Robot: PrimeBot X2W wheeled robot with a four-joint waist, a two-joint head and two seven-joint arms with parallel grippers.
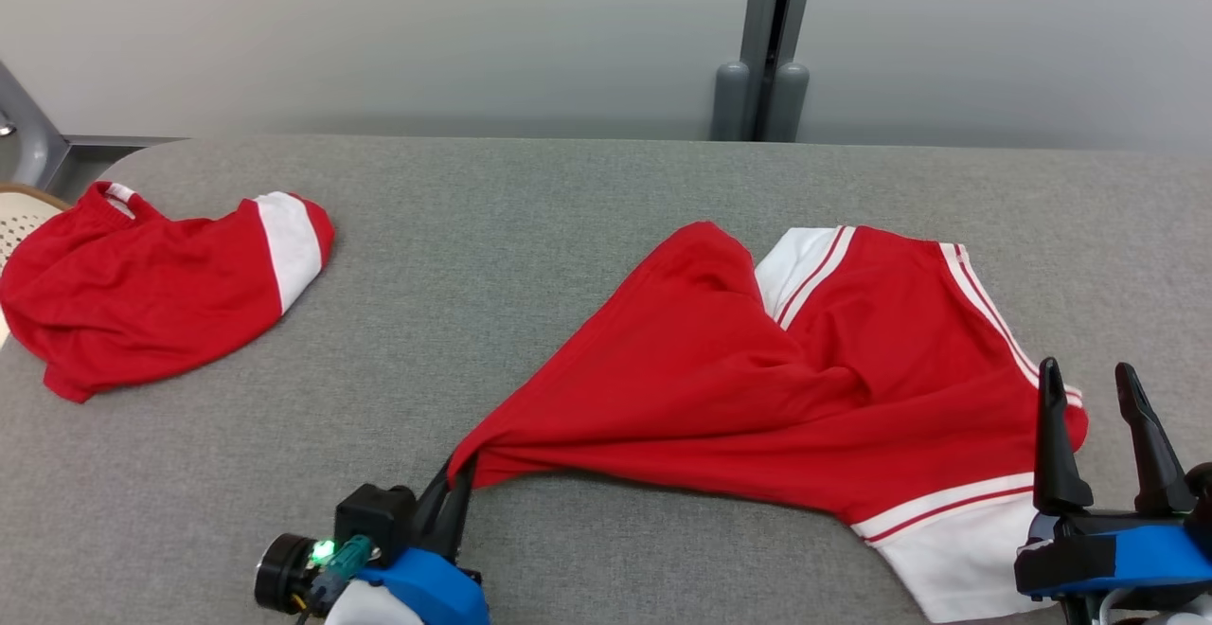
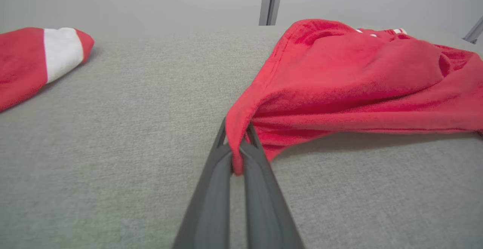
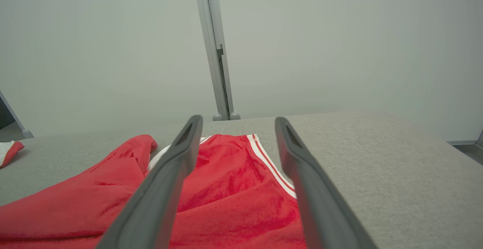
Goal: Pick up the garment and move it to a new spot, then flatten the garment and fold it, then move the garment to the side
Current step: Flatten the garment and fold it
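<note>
**A:** Where is the garment (image 1: 757,388) now?

**B:** It lies across the lower right of the head view on the grey fabric table (image 1: 530,256). It is red, partly spread and rumpled. One corner is drawn out to a point toward the bottom middle of the frame.

**A:** What holds that corner?

**B:** The left gripper (image 1: 453,492), at the bottom edge left of centre. Its two dark fingers are clamped together on the red hem. In the left wrist view the cloth edge runs down between them, and the fabric lifts off the table just behind the grip.

**A:** And the other one?

**B:** The right gripper (image 1: 1087,369) stands at the lower right with its fingers spread wide and nothing between them. It sits over the garment's right edge. I cannot tell whether it touches the cloth.

**A:** Any markings or writing?

**B:** There is a white panel (image 1: 956,549) with a thin red stripe at the lower hem. White stripes run along the upper right side. A second garment (image 1: 142,294), also red with a white band, lies well apart at the left of the frame. A small white patch (image 1: 120,193) at its upper edge is too small to read. A green light (image 1: 324,551) glows on the left wrist housing.
</note>
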